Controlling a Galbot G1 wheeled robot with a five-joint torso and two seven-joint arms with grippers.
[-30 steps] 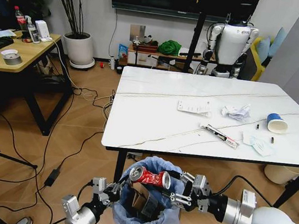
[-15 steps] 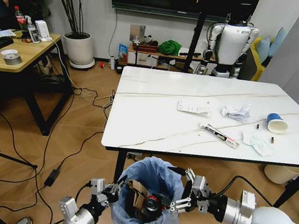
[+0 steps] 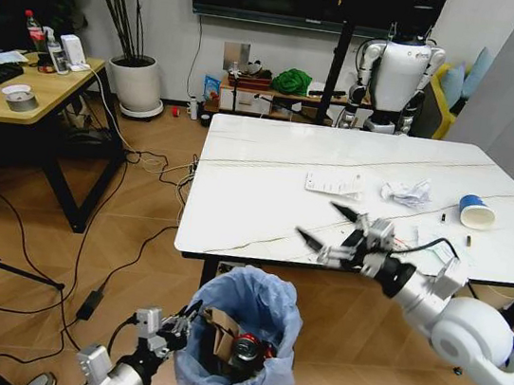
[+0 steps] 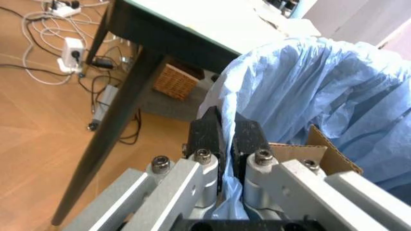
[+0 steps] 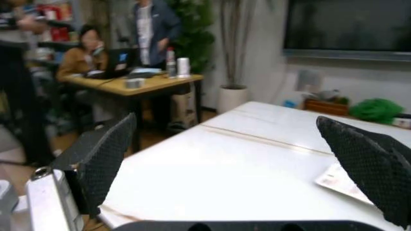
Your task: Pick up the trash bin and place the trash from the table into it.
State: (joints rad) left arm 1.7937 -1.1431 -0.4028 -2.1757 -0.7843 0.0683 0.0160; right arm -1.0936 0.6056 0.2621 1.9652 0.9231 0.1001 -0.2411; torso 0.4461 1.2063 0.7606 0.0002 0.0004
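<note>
Head view: high, facing forward and down over the table [image 3: 265,203] and trash bin [image 3: 237,348]. Left wrist view: close behind the left gripper [image 4: 223,137] at the bin's bag, sharing bin and table leg. Right wrist view: low above the tabletop, facing across the room between the right gripper [image 5: 237,159] fingers.

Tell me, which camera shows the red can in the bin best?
The head view: the red can lies inside the trash bin beside cardboard. The left wrist view shows the bin's blue bag and cardboard, not the can; the right wrist view faces the table.
</note>
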